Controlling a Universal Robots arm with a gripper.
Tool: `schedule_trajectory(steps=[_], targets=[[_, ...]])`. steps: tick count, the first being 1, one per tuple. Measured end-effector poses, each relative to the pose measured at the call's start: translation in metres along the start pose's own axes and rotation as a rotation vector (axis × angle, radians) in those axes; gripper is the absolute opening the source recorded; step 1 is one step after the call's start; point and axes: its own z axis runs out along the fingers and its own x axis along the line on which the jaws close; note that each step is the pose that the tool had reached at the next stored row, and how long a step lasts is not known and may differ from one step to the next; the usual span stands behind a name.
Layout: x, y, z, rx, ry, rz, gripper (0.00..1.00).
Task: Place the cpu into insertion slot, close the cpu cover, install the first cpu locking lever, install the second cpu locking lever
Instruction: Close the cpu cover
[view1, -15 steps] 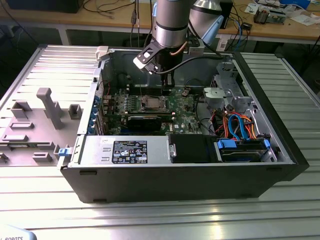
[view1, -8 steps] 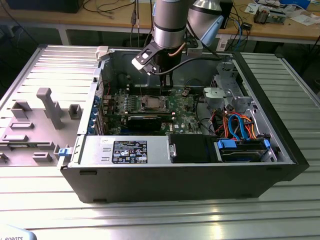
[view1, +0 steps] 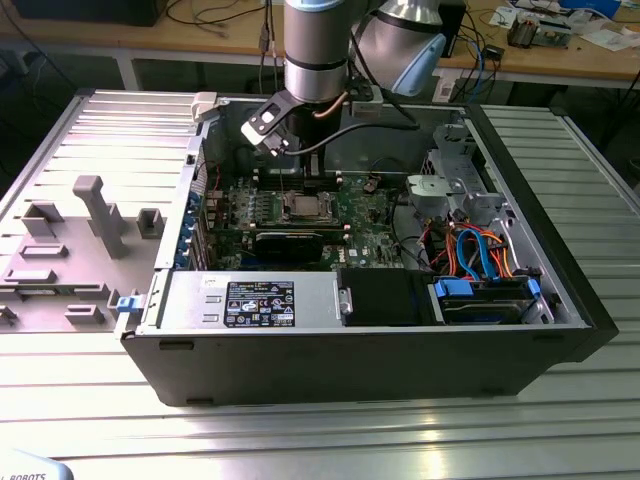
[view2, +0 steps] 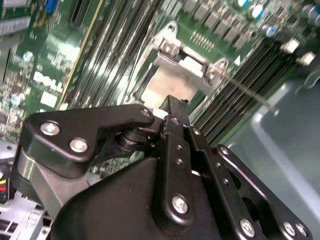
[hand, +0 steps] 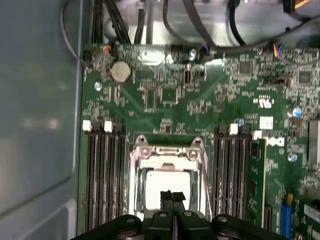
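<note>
The insertion slot sits in the middle of the green motherboard inside the open case. In the first wrist view the cpu lies in it, its silver top showing through the window of the cpu cover, which is folded flat over it. My gripper hangs straight above the chip, fingertips pressed together and shut on nothing. In the second wrist view the gripper stands just in front of the cover's hinge. A thin locking lever rod sticks out sideways from the socket.
Long memory slots flank the socket on both sides. The grey case wall rises close by. A black card, a power supply and a drive bay with blue cables fill the case. Grey fixtures stand outside at the exterior view's left.
</note>
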Motion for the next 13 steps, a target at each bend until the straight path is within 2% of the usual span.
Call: schedule_trajectory(steps=[5,8,13], targets=[[0.0003,-0.0116,0.0045,0.0006,0.0000,-0.001,0.11],[0.0003,-0.0142,0.0071,0.0005,0.0001,-0.001,0.11],[0.0003,-0.0145,0.0075,0.0006,0.0001,-0.002,0.11]])
